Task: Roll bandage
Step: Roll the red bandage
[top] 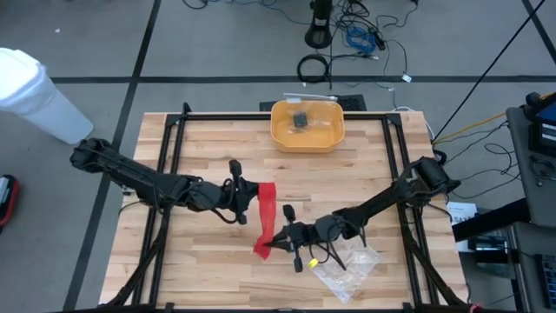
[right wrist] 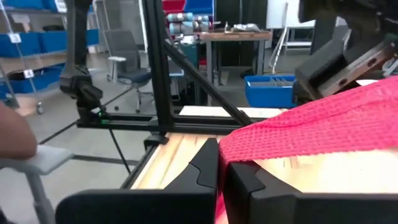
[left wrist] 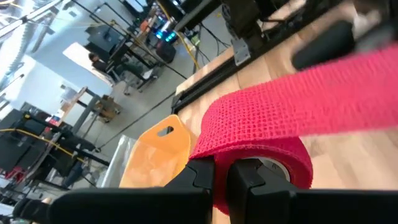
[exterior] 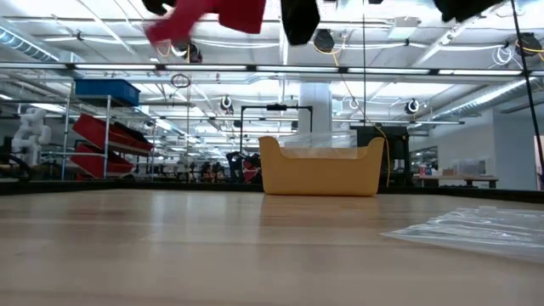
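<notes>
Bandage (top: 266, 214): one, red, pinched at each end by left end effector (top: 246, 203) and right end effector (top: 276, 240).

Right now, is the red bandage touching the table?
Apart. The low view shows the bandage hanging high at the top of the picture, with open room between it and the table. Both grippers hold it up.

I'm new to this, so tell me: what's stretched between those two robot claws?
A red bandage. In the high view it spans from the left gripper to the right gripper, each shut on one end, held above the table.
</notes>
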### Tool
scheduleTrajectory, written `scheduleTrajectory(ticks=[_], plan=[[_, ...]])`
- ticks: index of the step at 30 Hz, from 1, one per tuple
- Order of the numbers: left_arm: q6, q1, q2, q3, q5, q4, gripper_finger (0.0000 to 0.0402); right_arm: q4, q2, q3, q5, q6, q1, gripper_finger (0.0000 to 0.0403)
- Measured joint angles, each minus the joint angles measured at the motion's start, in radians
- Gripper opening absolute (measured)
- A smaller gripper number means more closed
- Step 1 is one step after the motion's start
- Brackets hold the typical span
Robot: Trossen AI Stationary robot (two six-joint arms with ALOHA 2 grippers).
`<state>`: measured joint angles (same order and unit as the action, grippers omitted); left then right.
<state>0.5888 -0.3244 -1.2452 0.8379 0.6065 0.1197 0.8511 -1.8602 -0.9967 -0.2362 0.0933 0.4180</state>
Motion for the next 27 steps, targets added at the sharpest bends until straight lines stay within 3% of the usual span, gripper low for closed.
scheduleTrajectory(ticks=[19,27], plan=[[-0.035,-0.058,0.014,0.000,-0.058,0.092,0.0013,-0.149,0.027,0.000,0.006,0.005,-0.022,0.0000],[-0.113,-0.091,0.014,0.000,-0.140,0.112,0.0013,-0.187,0.027,0.000,0.001,-0.007,-0.065,0.0000]])
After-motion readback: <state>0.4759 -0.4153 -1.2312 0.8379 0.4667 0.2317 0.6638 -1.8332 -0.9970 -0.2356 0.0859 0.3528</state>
